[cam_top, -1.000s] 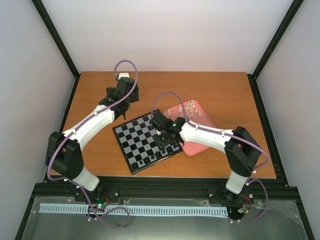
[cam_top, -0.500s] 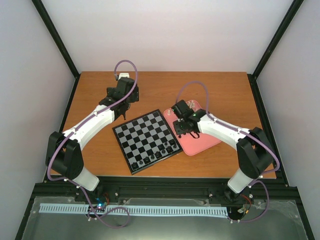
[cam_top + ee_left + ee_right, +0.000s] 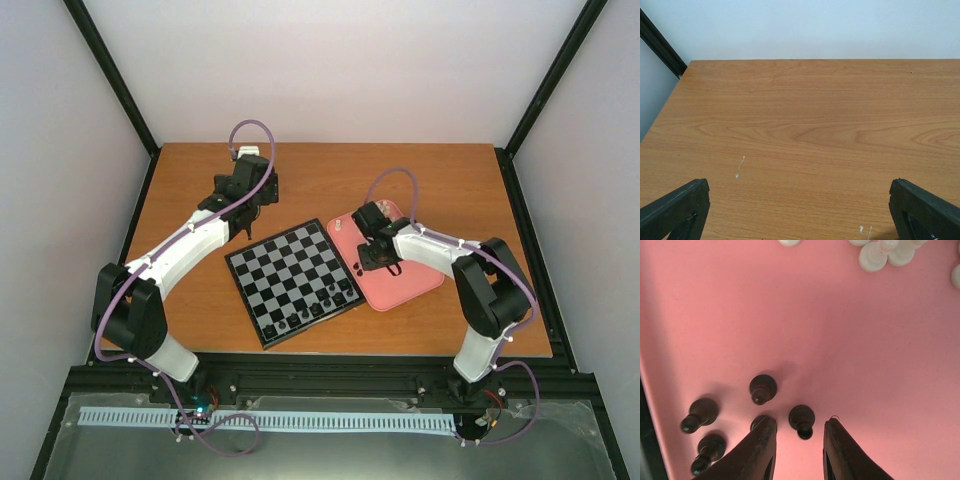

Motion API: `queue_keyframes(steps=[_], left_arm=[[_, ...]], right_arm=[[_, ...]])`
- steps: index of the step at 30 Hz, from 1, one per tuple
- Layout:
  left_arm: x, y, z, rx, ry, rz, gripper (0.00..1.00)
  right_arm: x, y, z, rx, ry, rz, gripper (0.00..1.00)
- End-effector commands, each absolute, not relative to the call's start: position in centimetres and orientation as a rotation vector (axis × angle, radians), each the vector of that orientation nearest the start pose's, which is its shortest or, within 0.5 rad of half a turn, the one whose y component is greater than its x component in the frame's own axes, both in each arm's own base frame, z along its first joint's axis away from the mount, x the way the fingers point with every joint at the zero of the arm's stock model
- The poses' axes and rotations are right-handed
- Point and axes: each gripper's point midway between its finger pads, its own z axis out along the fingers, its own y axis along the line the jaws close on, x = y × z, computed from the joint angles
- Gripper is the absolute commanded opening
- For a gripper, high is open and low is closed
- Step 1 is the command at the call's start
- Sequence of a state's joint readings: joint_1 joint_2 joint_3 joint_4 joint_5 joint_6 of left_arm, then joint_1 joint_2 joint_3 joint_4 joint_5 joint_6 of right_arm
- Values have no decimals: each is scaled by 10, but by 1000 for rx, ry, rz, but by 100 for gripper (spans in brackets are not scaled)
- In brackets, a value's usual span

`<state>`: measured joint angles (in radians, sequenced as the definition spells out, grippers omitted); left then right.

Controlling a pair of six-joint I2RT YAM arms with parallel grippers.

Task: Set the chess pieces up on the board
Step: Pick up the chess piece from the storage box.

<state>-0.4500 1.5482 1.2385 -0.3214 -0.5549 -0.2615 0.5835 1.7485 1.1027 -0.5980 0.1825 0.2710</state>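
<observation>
The chessboard (image 3: pixel 290 275) lies in the middle of the table, with several black pieces (image 3: pixel 322 305) along its near edge. My right gripper (image 3: pixel 379 261) hangs open over the pink tray (image 3: pixel 415 283). In the right wrist view its gripper (image 3: pixel 799 426) straddles a black pawn (image 3: pixel 802 420) that stands between the fingertips. More black pawns (image 3: pixel 763 388) stand to the left, one partly hidden behind the left finger (image 3: pixel 760 452). White pieces (image 3: pixel 873 257) lie at the top. My left gripper (image 3: pixel 261 191) is wide open and empty over bare table beyond the board.
The left wrist view shows only wooden table (image 3: pixel 805 135) up to the back wall, with a black frame post (image 3: pixel 660 45) at the left. Black frame rails run along the table's sides and near edge (image 3: pixel 330 375).
My right gripper has moved from the board's near right part to the pink tray and come down over the black pawns. The left arm has not moved.
</observation>
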Motion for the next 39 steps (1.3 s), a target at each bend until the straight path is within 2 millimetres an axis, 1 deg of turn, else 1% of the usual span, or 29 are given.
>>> queue_keyframes(steps=[1, 7, 10, 14, 17, 19, 21, 23, 26, 27, 28, 30, 31, 33, 34, 36, 39], left_arm=[[441, -117, 240, -92, 2073, 174, 100], [441, -116, 240, -91, 2071, 179, 100], [441, -116, 239, -92, 2073, 181, 100], [441, -116, 238, -92, 2075, 183, 100], [441, -116, 239, -93, 2074, 184, 100], [441, -116, 238, -92, 2076, 185, 100], [441, -115, 239, -95, 2075, 185, 100], [441, -115, 239, -96, 2074, 184, 100], [440, -115, 240, -100, 2074, 178, 100], [440, -115, 240, -101, 2073, 178, 100], [440, -115, 240, -101, 2073, 174, 100], [440, -115, 241, -103, 2072, 173, 100], [440, -116, 242, -104, 2072, 170, 100], [439, -115, 243, -107, 2070, 169, 100], [439, -115, 244, -107, 2069, 170, 100], [437, -114, 245, -111, 2066, 169, 100], [436, -114, 247, -110, 2063, 161, 100]], right_arm=[[342, 172, 36, -334, 2741, -77, 27], [342, 170, 24, -328, 2770, -70, 26], [341, 173, 21, -332, 2780, -48, 21], [341, 171, 22, -326, 2778, -49, 13], [340, 171, 26, -324, 2773, -37, 6], [340, 171, 32, -320, 2762, -28, 4], [340, 171, 42, -313, 2747, -19, 4], [339, 174, 58, -314, 2720, 18, 4], [335, 190, 90, -360, 2659, 66, 4], [332, 200, 100, -395, 2636, 70, 4], [327, 210, 108, -439, 2622, 80, 4], [314, 241, 121, -543, 2587, 131, 4], [305, 257, 124, -597, 2577, 163, 4], [289, 290, 125, -705, 2563, 239, 4], [282, 302, 122, -747, 2563, 260, 4], [269, 319, 112, -816, 2574, 270, 4], [254, 337, 103, -895, 2583, 287, 4]])
